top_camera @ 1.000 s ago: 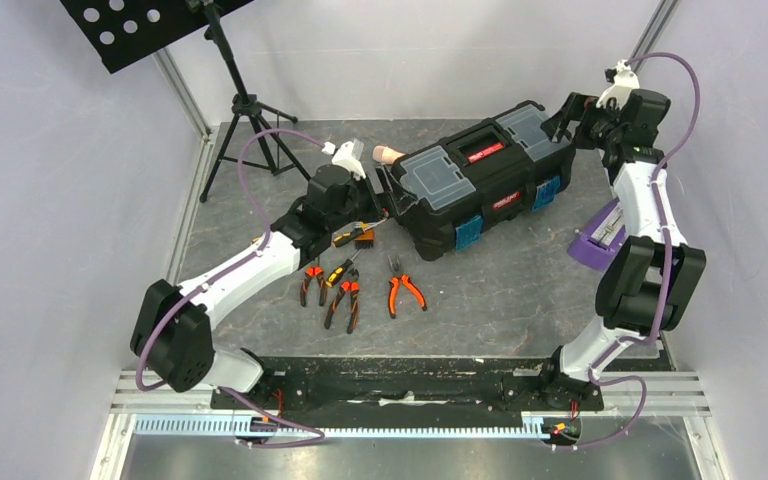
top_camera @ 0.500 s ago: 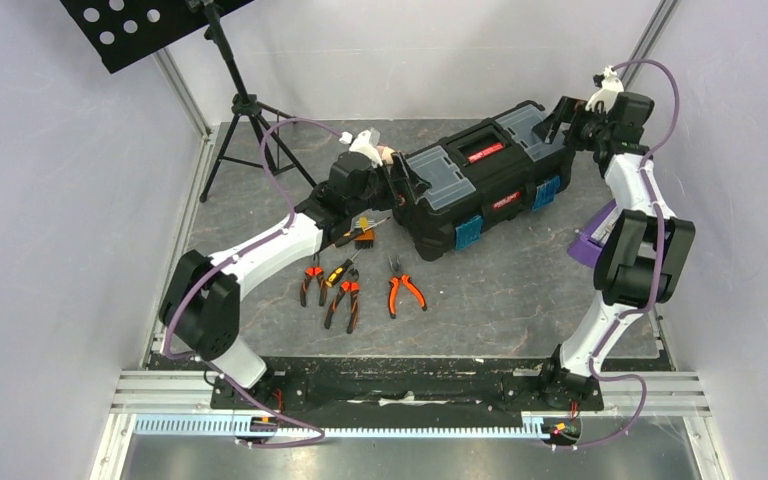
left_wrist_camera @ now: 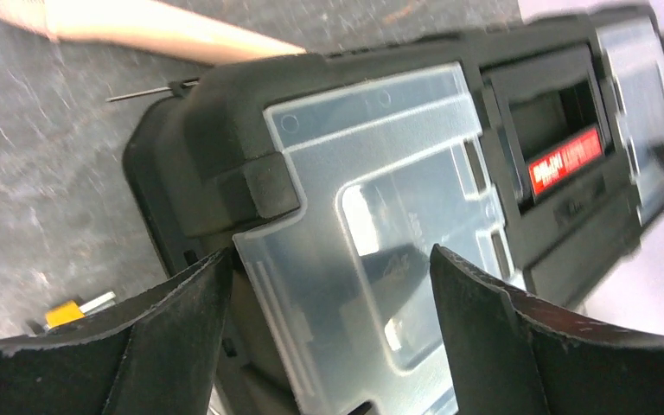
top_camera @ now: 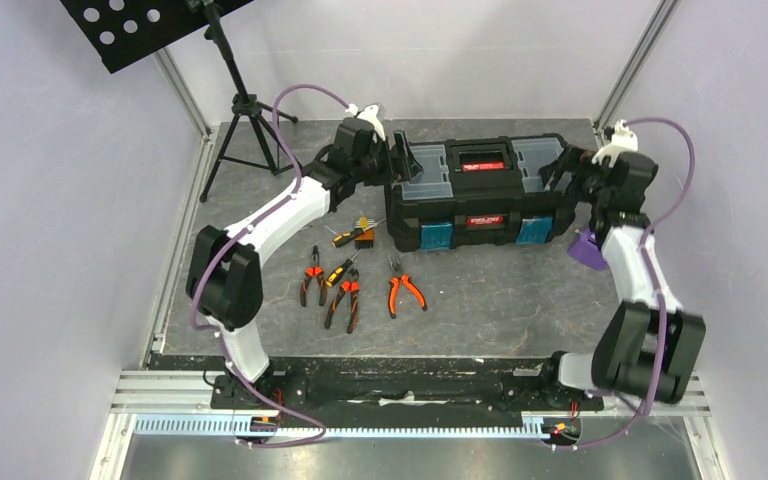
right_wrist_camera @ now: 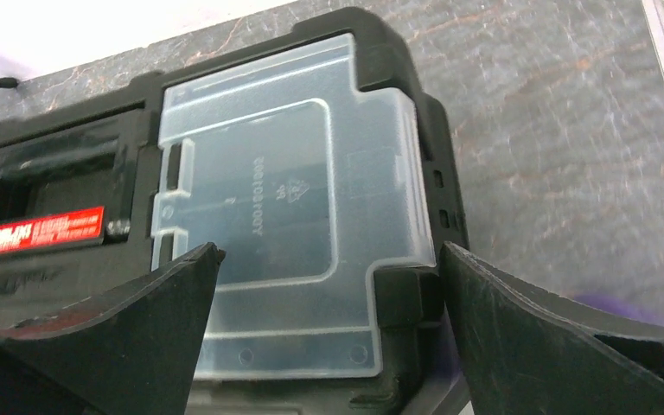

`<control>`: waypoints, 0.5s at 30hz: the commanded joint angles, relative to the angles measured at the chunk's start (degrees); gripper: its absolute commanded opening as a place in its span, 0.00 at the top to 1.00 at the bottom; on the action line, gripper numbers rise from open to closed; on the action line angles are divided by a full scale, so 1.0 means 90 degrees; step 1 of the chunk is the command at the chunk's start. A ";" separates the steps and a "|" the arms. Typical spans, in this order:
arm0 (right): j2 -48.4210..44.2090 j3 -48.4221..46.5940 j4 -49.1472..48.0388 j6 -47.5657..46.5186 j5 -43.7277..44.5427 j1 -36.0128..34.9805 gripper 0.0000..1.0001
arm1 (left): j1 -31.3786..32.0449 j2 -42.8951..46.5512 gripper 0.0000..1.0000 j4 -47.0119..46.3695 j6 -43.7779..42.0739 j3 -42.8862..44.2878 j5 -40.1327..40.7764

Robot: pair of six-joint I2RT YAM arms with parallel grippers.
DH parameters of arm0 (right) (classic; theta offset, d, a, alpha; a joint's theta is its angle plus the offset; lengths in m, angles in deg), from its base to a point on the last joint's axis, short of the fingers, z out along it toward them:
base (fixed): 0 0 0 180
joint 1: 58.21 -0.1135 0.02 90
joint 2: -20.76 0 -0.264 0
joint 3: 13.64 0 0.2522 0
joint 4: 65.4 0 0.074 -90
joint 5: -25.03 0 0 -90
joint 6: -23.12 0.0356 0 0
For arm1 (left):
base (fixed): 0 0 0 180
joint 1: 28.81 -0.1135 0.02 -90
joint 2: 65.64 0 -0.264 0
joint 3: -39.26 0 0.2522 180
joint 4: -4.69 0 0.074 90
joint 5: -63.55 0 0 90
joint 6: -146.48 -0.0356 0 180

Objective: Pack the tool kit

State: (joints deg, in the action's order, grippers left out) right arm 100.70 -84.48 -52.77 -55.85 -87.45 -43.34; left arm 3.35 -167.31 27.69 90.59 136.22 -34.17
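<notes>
**Status.** Packing has not started, judging by how things lie. The toolbox [top_camera: 480, 200] stands closed on the tabletop [top_camera: 520, 300], spanning the space between the left jaws and the right jaws. Both blue latches [top_camera: 437, 236] sit on its near face. The pliers [top_camera: 405, 293] and the screwdrivers [top_camera: 352, 236] lie loose on the tabletop, below and well apart from the left jaws and farther still from the right jaws. What remains: unlatch the box, open it, load every tool and close it.

**Jaws.** The left jaws are released and spread wide over the left end of the toolbox. The right jaws are released and fully spread over the right end. Neither grasps anything. Whether a finger touches the box cannot be told.

**View differences.**
- The top view shows the loose tools, the latches and a purple object [top_camera: 587, 250] just beside the right jaws.
- The left wrist view shows the left clear lid [left_wrist_camera: 380, 199] between its fingers, the red-labelled handle [left_wrist_camera: 566, 160] beyond them, and a beige handle [left_wrist_camera: 138, 30] behind the box.
- The right wrist view shows the right clear lid [right_wrist_camera: 268, 216] between its fingers, shut.
</notes>
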 commanded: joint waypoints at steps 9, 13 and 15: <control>-0.2830 0.2333 0.1087 0.0576 -0.0657 -0.1009 0.02 | 0.0079 -0.1698 0.13 0.0361 -0.1376 0.2698 -0.0933; -0.3337 0.2323 0.1769 0.0175 -0.0559 -0.1200 0.02 | 0.0072 -0.1961 0.13 0.0527 -0.1792 0.3220 -0.0942; -0.3562 0.2094 0.2317 -0.0200 -0.0075 -0.1249 0.02 | 0.0041 -0.1980 0.12 0.0843 -0.2076 0.3570 -0.0737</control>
State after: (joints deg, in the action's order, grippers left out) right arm 70.91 -64.86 -46.25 -53.40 -81.70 -50.44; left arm 1.06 -184.07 35.08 77.50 161.56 -34.17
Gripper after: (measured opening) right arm 0.983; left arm 0.873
